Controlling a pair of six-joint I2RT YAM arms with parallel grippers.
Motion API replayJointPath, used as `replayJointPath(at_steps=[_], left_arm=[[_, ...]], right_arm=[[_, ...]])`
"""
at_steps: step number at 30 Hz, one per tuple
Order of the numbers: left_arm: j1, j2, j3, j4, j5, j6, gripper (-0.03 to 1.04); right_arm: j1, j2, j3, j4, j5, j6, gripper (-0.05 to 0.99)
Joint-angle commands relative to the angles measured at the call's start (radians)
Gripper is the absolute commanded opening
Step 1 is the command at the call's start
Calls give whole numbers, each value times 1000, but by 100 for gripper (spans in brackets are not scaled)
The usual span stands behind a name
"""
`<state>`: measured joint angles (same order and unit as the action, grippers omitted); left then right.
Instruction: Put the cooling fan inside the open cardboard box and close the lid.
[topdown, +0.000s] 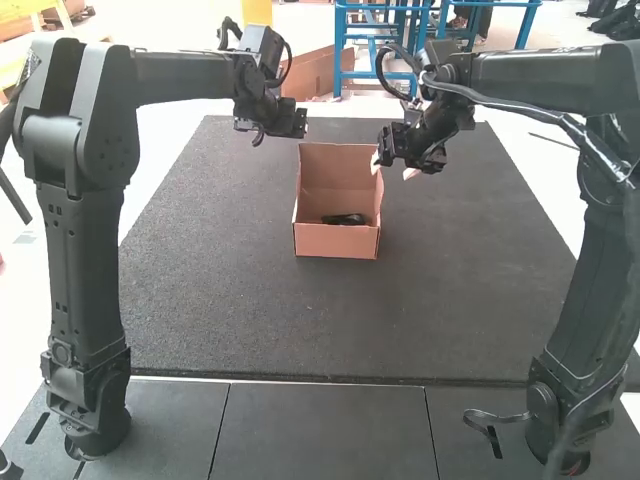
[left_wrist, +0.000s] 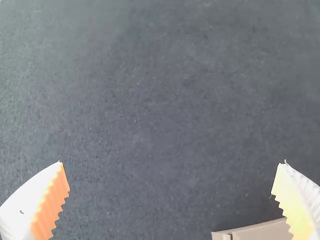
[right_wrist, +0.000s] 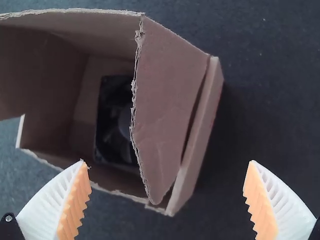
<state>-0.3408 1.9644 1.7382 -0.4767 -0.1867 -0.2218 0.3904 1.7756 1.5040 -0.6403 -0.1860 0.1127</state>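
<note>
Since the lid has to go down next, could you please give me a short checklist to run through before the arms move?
1. Cooling fan inside the cardboard box: ok, it lies on the bottom.
2. Lid flap shut over the opening: not ok, it only leans partly inward.
3. Left claw open and empty: ok.
4. Right claw open and empty, above the box: ok.
5. Box upright on the mat: ok.
6. Any other flaps free to fold: cannot tell.
</note>
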Motion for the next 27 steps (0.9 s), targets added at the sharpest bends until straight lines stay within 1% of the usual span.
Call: replayJointPath(at_steps=[1, 3, 4, 6, 8, 12, 14, 22, 27], left_arm=[[-6, 17, 35, 6, 10, 10, 96], [-10, 19, 40, 10, 27, 10, 96], [-17, 19, 43, 7, 41, 10, 96], [-33, 21, 44, -3, 46, 13, 96], [-47, 24, 44, -20, 69, 22, 96], [-55, 27, 41, -59, 70, 38, 96], [-55, 30, 41, -79, 79, 45, 96], [-55, 33, 38, -194, 84, 52, 96], [-55, 33, 27, -231, 87, 59, 96]], right_arm=[[2, 10, 1, 4, -12, 5, 70], [1, 12, 1, 4, -13, 5, 70], [1, 10, -1, 4, -15, 7, 70], [1, 12, 1, 4, -17, 8, 70], [1, 12, 2, 4, -18, 8, 70], [1, 12, 7, 4, -20, 8, 70], [1, 12, 7, 4, -20, 8, 70], [1, 12, 13, 4, -23, 13, 70], [1, 12, 22, 4, -36, 18, 70]])
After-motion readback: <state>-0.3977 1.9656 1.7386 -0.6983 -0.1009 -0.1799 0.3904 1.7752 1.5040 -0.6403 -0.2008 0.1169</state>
